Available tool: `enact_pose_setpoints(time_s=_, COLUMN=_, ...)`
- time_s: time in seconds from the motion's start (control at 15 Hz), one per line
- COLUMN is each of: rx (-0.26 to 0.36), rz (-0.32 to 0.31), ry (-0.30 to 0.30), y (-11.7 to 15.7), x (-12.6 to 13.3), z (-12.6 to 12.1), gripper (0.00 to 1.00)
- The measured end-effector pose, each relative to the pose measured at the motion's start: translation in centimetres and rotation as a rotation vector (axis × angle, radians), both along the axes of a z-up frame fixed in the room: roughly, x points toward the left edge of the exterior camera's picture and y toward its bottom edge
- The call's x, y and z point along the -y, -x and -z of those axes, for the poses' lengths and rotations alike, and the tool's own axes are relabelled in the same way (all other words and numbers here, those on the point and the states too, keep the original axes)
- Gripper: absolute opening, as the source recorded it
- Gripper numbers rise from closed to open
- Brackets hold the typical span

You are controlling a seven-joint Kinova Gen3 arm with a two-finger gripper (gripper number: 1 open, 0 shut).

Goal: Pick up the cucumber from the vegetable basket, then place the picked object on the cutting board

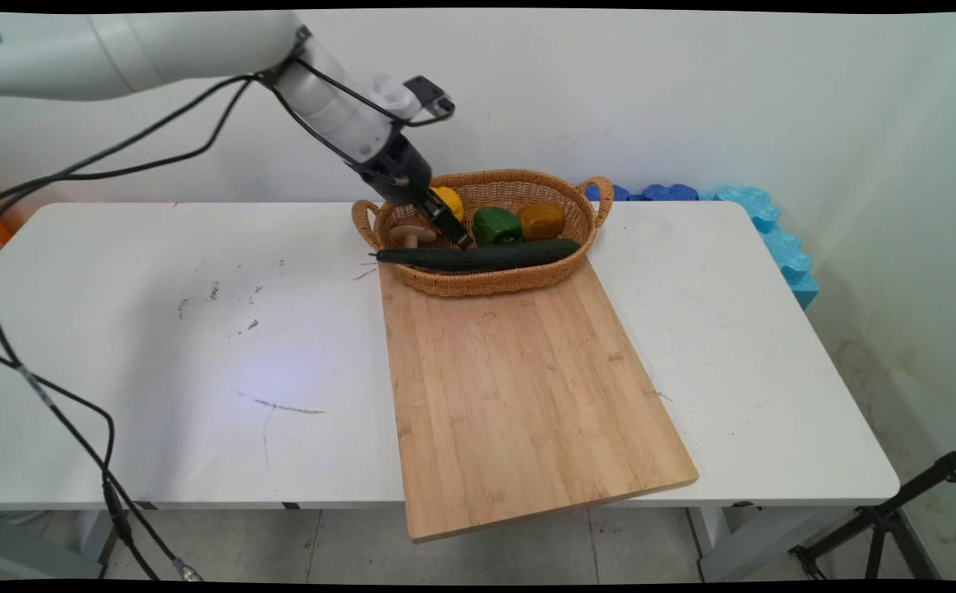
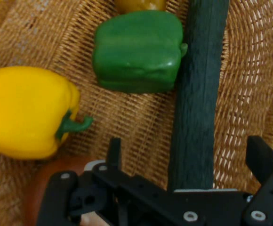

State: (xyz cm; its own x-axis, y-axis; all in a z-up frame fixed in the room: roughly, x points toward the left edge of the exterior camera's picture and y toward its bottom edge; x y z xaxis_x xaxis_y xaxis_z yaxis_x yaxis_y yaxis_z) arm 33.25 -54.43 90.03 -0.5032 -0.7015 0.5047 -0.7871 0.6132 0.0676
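My gripper reaches down into a wicker basket at the back of the table. It is open, its two fingers standing on either side of a long dark green cucumber that lies along the basket's front rim. Nothing is held. A brown mushroom sits just left of the gripper, its cap partly hidden by the linkage. A yellow pepper lies behind the hand, and a green pepper touches the cucumber's side.
An orange-brown pepper lies right of the green pepper in the basket. A large wooden cutting board runs from the basket to beyond the table's front edge. Blue foam pieces stand at the back right.
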Motion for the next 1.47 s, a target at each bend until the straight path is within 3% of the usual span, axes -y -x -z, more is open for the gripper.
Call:
enact_pose_setpoints(time_s=0.67, rx=-0.007, rz=0.023, ry=-0.056, y=3.1, x=2.8, z=3.9, gripper=1.00)
enact_pose_setpoints(time_s=0.73, rx=-0.006, rz=0.024, ry=-0.056, y=3.2, x=3.0, z=4.2, gripper=0.00)
enact_pose_setpoints(time_s=1.2, rx=0.034, rz=0.066, ry=-0.047, y=3.5, x=3.3, z=5.1, gripper=0.00)
enact_pose_setpoints(time_s=1.47, rx=0.043, rz=0.087, ry=-0.015, y=3.8, x=2.6, z=3.7, gripper=0.00)
